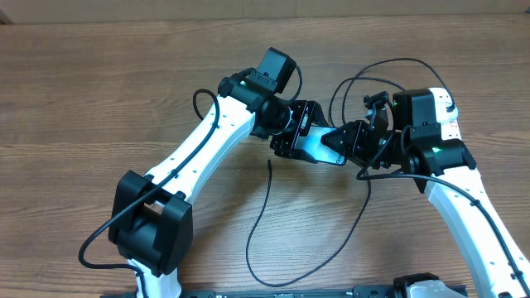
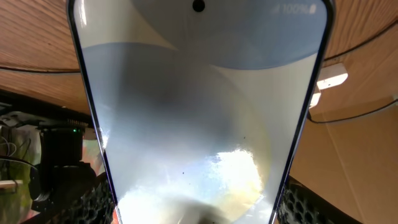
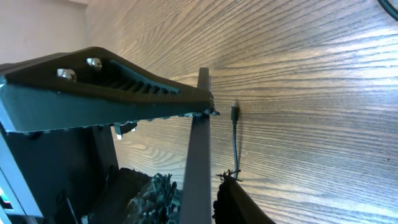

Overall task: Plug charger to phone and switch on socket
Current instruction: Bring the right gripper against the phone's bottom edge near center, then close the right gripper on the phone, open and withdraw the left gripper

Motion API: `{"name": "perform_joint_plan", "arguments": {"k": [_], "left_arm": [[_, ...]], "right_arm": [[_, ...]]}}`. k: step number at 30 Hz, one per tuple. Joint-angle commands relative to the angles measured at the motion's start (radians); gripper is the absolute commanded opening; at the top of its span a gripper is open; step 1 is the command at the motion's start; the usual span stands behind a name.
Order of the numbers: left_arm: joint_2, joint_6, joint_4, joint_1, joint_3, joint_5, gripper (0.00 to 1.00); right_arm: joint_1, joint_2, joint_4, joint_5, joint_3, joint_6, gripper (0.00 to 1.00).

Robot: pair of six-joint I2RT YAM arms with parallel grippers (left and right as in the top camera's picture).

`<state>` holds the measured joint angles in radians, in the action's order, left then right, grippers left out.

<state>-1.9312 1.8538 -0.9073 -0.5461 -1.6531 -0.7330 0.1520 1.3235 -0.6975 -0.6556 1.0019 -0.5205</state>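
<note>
Near the middle of the table [image 1: 99,99], the phone [image 1: 319,147] sat between the two arms with its pale blue screen lit. The left tool [image 1: 300,136] was clenched on it across its width. In that wrist's own view the screen [image 2: 199,112] filled nearly everything, and a ribbed pad [image 2: 93,202] pressed each long edge.

The right tool [image 1: 356,142] was at the phone's other end. From its wrist the phone [image 3: 198,168] showed only edge-on, a thin dark bar under the upper finger [image 3: 112,87]. I could not tell whether that tool had truly closed on it.

Just beside the phone, the charger [image 1: 269,178] lay loose on the wood. Its connector tip [image 3: 234,112] was apart from the phone, and the black cable trailed in a long loop toward the right arm.
</note>
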Motion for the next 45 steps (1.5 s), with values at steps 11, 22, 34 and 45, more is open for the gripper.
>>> {"name": "perform_joint_plan", "arguments": {"k": [11,22,34,45], "left_arm": [[0.039,0.021,0.029,-0.023,-0.005,-0.042,0.04],[0.039,0.028,0.076,-0.024,-0.005,-0.041,0.05],[0.039,0.027,0.074,-0.025,-0.005,-0.011,0.44],[0.039,-0.259,0.071,0.024,-0.005,-0.028,1.0]], "right_arm": [[0.006,0.003,0.003,0.012,0.006,0.005,0.23],[0.006,0.003,-0.001,0.012,0.005,0.005,0.06],[0.006,0.003,0.001,0.012,0.005,0.005,0.04],[-0.009,0.003,0.014,0.019,0.005,0.005,0.04]]}}
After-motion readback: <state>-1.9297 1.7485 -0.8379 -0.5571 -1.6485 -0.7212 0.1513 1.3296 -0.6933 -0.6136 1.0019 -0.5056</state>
